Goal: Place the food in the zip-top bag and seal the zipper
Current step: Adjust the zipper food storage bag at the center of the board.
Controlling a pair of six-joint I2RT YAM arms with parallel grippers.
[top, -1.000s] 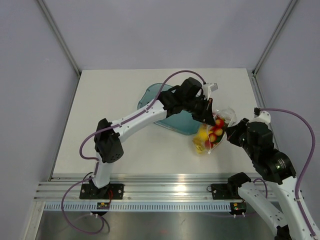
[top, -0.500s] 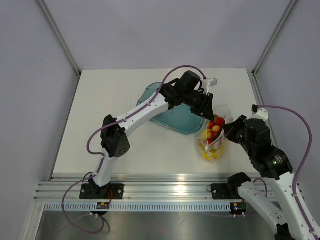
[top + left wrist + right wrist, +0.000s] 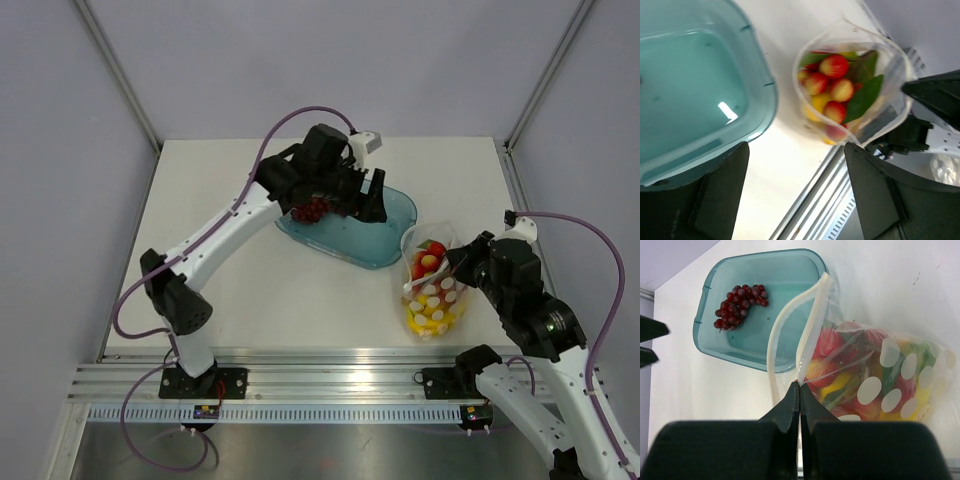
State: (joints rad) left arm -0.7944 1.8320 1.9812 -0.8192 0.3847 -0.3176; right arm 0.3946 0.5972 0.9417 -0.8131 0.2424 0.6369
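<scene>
Black right gripper (image 3: 799,388) fingers are pressed together on the zipper (image 3: 809,332), pinching the pale strip at the near end of the bag's mouth (no gap visible between the tips). Mouth is unsealed: the two strips bow apart into a loop. The zip-top bag (image 3: 432,290) is clear with white dots and sits on the white table (image 3: 250,290) just to the right of the teal tray (image 3: 350,243), with its mouth end lifted toward the right gripper. The food (image 3: 835,66) is inside the bag: round red-and-yellow fruits and green leaves on top, yellow pieces lower down (the lower fruit is blurred through the plastic and can't be named).

Left gripper (image 3: 795,195) has its fingers spread wide with nothing between them. It hangs above the tray's far right part; its wrist view looks down on the tray rim and the open bag mouth. A dark red grape bunch (image 3: 740,302) lies in the tray near its left end, apart from the bag and from both grippers.
</scene>
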